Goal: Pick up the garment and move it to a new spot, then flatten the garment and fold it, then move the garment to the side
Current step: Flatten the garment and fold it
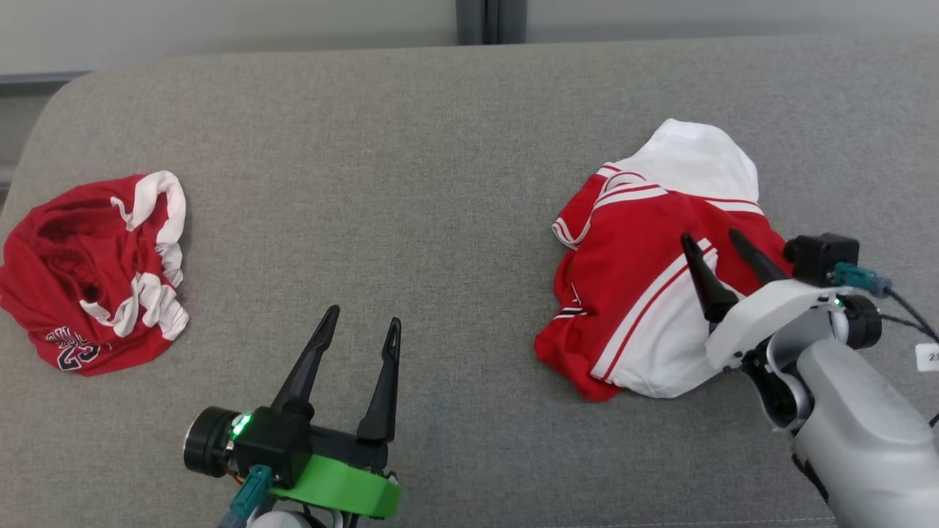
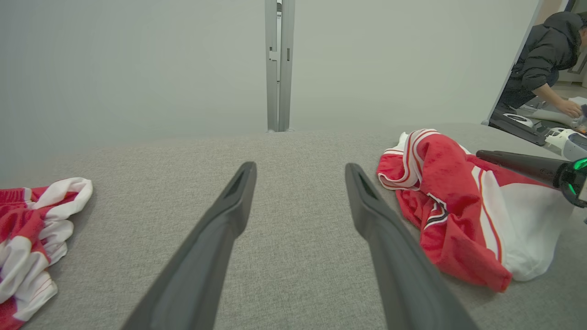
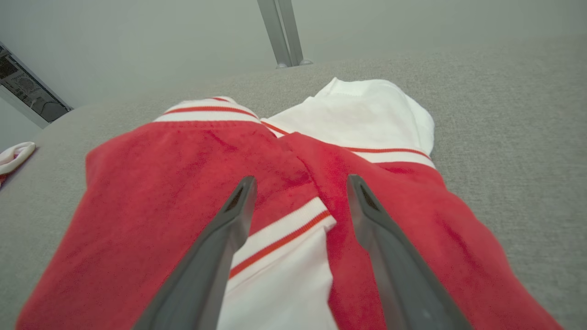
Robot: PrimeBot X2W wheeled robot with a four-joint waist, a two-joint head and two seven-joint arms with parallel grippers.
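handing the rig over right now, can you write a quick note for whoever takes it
Left gripper: open, empty, above bare grey cushion.
Right gripper: open, poised over the red-and-white garment on the right, nothing gripped.
A second red garment lies crumpled at far left.
Done: nothing that shows; both pieces look bunched.
Left: pick up, move, flatten, fold, set aside.

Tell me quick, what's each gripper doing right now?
Left gripper: open, empty.
Right gripper: open over the red-and-white garment, not gripping it.

Soft, even, bright light; faint shadow under the garment [image 2: 458,215]; wrist views bow at edges, slightly hazy
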